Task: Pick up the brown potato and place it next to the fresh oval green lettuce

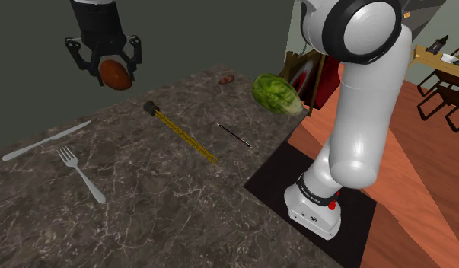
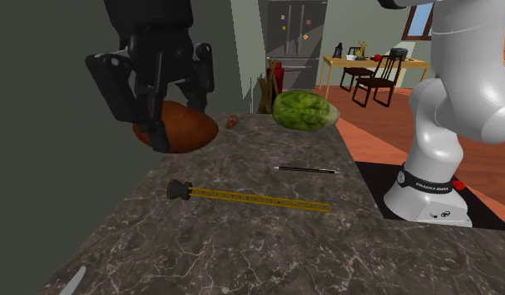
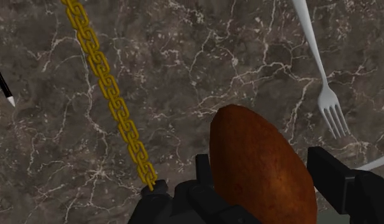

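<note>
One brown potato (image 3: 260,165) sits tight between my two black fingers (image 3: 334,184). They are closed in on its sides, as wide apart as the potato is fat. My gripper (image 1: 109,72) holds it up in the air, over the far side of the dark marble counter (image 1: 182,213). The green lettuce (image 1: 277,94) lies well apart from it, at the counter's corner near my white arm (image 1: 364,114).

From my wrist I look past the potato to the counter below. A yellow chain (image 3: 107,95) with a black end lies near one finger. A silver fork (image 3: 324,83) lies by the other finger, and the tip of a thin black pen (image 3: 2,83) lies past the chain.

From the shoulder I also see a silver knife (image 1: 45,141) near the fork and a small reddish thing (image 1: 225,78) close to the lettuce.

From the second exterior view, a grey fridge (image 2: 294,38) and a wooden table (image 2: 372,60) with dark chairs stand behind the lettuce. White letters run round the black band (image 2: 430,186) at my arm's foot. I think they say FRANKA EMIKA, but they are very small.
</note>
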{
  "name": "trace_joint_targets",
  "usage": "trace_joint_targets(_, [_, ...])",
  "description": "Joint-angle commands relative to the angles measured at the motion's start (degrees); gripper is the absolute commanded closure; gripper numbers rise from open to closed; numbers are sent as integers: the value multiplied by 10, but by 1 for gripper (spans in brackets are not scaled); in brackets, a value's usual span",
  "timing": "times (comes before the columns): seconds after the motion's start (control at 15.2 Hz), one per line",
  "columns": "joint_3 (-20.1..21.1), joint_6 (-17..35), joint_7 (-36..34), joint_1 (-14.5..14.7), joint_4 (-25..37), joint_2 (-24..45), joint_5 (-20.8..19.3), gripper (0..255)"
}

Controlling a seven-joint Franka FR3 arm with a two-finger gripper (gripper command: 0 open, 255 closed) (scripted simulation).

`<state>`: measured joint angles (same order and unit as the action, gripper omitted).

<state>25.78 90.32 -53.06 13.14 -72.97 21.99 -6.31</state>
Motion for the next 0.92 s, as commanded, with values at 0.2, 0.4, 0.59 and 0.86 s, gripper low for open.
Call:
trace_joint_targets(0.2, [-13,27,64,-61,-95,-72,30,255])
trace_joint_targets(0.4, [-26,40,107,-93,-144,-111,46,255])
trace_joint_targets(0.59, [-41,48,150,-121,-185,-145,58,255])
trace_joint_targets(0.86, [-66,55,208,-154,-226,-180,70,255])
